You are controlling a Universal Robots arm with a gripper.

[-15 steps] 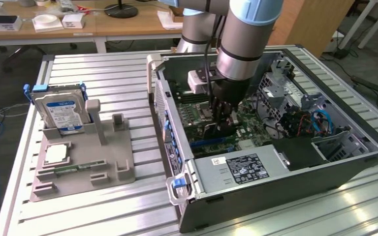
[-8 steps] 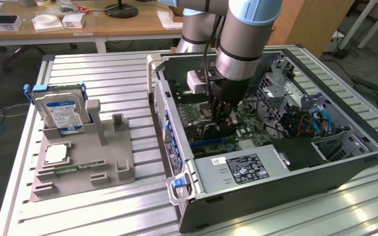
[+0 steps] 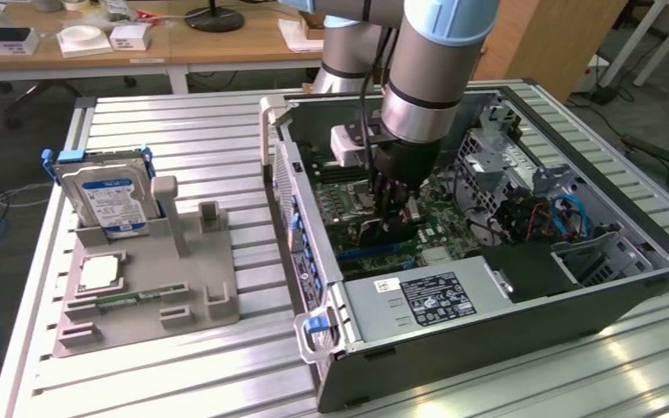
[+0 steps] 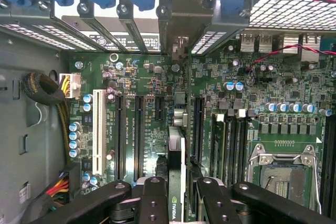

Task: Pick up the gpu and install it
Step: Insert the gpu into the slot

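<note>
**A:** Where are you on the GPU install?

**B:** Pickup is done. Your black multi-link gripper (image 3: 390, 202) is down inside the open dark-grey metal PC case (image 3: 613, 287), part-closed on the thin, flat, dark GPU card (image 4: 175, 166). In the wrist view the fingers (image 4: 152, 198) sit on either side of the card's top edge, and its silvery end bracket (image 4: 181, 30) reaches up to the rear slot openings.

**A:** Seated?

**B:** You can't call that from here. The card stands edge-on over the green motherboard (image 4: 147, 82), roughly in line with the black expansion slots (image 4: 139, 129), but its lower edge is hidden, so whether it's touching a slot or just above one, I can't tell. My judgement: you're late in the job, with alignment and seating left and the gripper not yet off the card.

**A:** Anything else out on the table?

**B:** The grey plastic parts holder (image 3: 184, 287) at the exterior view's left has the thick silver hard drive with blue-white label (image 3: 108, 200) standing in it and the small square silver processor chip (image 3: 100, 272) lying flat.
</note>
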